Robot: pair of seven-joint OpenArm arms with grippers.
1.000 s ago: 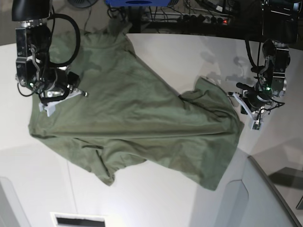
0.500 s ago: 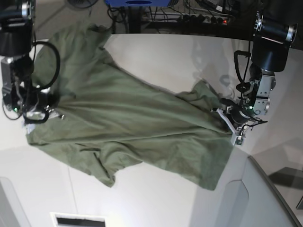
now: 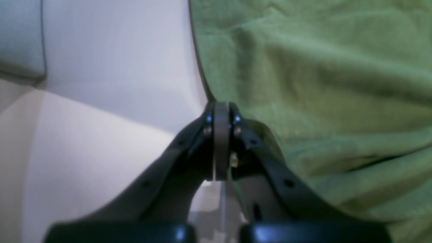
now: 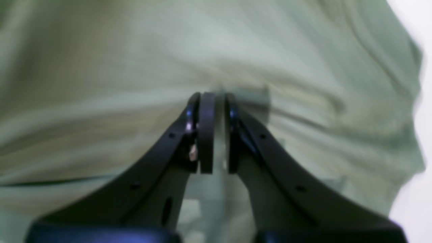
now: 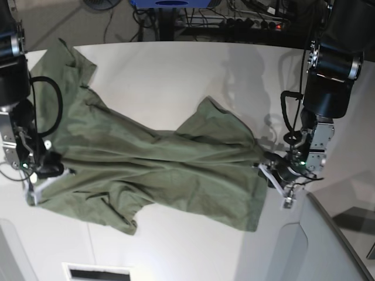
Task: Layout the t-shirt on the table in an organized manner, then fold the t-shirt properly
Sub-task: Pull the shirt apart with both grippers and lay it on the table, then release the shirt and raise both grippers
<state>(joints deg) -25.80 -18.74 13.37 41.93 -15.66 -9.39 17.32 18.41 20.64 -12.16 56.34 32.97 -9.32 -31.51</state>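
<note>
table [image 5: 176, 76]: big white top, cables and dark gear along the far side, grey angled panel [image 5: 328, 246] at the near corner.
t-shirt [image 5: 158, 170]: olive green, stretched lengthwise between the two pincers, still creased down the middle, one flap bunched up toward the far side, another hanging off the near edge of the cloth.
left gripper [image 5: 280, 178]: jaws pressed fully together, pinching the shirt's edge by the looks of the wrist view; cloth runs away from the tips, bare table just beside them on the other side.
right gripper [image 5: 42, 174]: nearly closed, thin gap only, clamped on a fold of fabric; shirt spreads ahead of the tips and fills that wrist view, blurry though.
step in hand: probably tensioning the shirt to flatten it out for the layout part.
progress: early, nothing folded yet.
doing it well: keep both pinches firm, pull evenly and low over the table, lay it down without twisting so the sleeves end up flat.
watch out for: thin pinch at the left gripper slipping off the hem; panel sitting right beside that pincer.
</note>
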